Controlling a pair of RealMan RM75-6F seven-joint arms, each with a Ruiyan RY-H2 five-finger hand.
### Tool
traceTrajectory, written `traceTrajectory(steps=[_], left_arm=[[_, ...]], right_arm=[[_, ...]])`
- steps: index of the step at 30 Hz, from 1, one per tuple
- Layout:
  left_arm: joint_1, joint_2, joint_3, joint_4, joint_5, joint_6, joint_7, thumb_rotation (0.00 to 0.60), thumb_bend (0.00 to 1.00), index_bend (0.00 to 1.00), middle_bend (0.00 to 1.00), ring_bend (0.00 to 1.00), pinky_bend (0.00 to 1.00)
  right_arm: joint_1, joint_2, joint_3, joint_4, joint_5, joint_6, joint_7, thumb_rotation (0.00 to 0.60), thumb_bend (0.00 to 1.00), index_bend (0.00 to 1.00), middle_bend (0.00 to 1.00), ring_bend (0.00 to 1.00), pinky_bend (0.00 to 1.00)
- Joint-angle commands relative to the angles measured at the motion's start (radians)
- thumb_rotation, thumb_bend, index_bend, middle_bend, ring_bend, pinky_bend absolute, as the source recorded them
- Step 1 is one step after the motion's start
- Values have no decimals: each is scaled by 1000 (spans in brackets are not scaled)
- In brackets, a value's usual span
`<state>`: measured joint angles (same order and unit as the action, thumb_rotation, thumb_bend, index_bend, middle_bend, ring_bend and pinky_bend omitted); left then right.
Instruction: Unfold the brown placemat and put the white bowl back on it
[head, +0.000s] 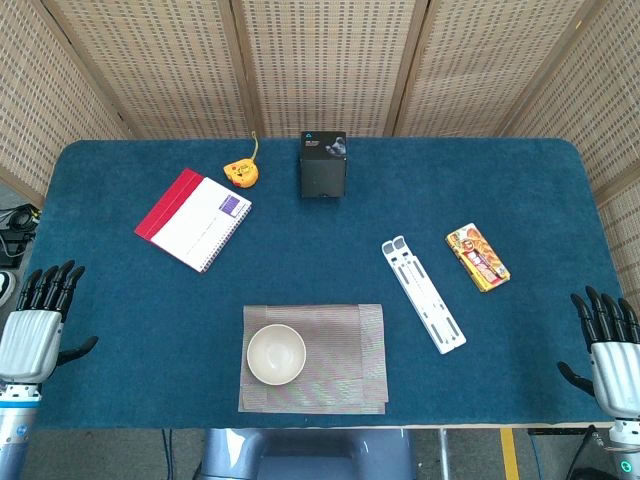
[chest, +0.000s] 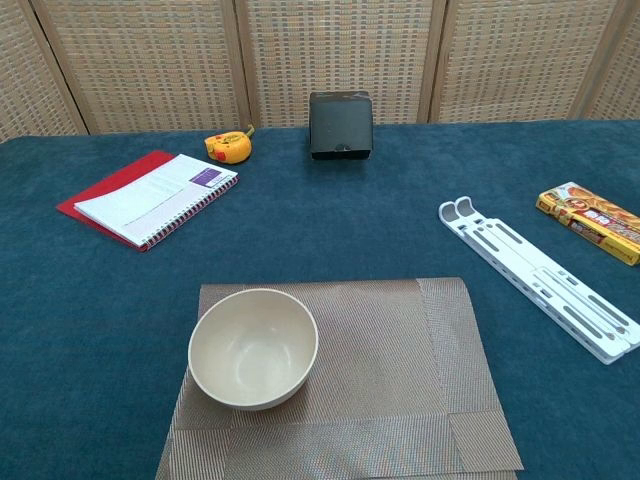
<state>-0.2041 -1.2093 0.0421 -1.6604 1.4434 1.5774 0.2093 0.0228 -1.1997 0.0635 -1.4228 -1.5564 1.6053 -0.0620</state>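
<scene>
Nearest the camera, a brown placemat (chest: 400, 380) lies on the blue counter (head: 120, 300) at its front edge, with a white bowl (chest: 253, 347) sitting upright on its left part. Overlapping bands along the mat's right and front sides suggest flaps still folded in; how much is folded is hard to tell.

Risks, as a judgement: the bowl rests on the mat, so tugging a flap with the bowl in place could drag or tip it. Thin, flat mat edges may slip from the fingers, or the whole mat may slide toward the counter's front edge and hang off. A white stand (head: 424, 294) lies just right of the mat and could be knocked by the right arm.

Both hands sit well apart from the mat. The left hand (head: 38, 325) hovers at the counter's left front corner, fingers straight and spread, holding nothing. The right hand (head: 610, 345) hovers at the right front corner, likewise released and empty, fingers pointing away from the robot
</scene>
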Motion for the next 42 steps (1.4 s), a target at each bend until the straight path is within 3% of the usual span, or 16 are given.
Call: traceTrajectory(steps=[1,7,11,17,25,30,35,42], left_arm=[[2,-2,-3,4,4,-15,3,600,0,0,0,0,0],[-23,-9,11,17,93,-61,-3,600,0,0,0,0,0],[-125,-33,47,55,255,-188,-48,600,0,0,0,0,0],[-254,-123,52,106,382,-350,3,600,0,9,0,0,0],[-344,-259,61,195,488,-430,48,600,0,228,0,0,0],[-368,-318,61,250,480,-468,53,600,2,343,0,0,0],[-379,-358,54,292,454,-496,68,600,111,427,0,0,0],[-393,-421,44,380,446,-462,19,600,399,540,0,0,0]], right_arm=[[0,-1,0,-1,0,-1,-4,600,0,0,0,0,0],[-4,8,2,-14,-4,11,5,600,0,0,0,0,0],[-5,16,3,-23,-14,18,17,600,0,0,0,0,0],[-1,15,5,-30,-18,17,4,600,0,0,0,0,0],[6,12,22,-21,27,-15,5,600,0,0,0,0,0],[11,14,27,-14,49,-38,19,600,0,0,0,0,0],[14,14,28,-11,53,-45,24,600,0,0,0,0,0],[18,12,29,-7,62,-58,27,600,0,0,0,0,0]])
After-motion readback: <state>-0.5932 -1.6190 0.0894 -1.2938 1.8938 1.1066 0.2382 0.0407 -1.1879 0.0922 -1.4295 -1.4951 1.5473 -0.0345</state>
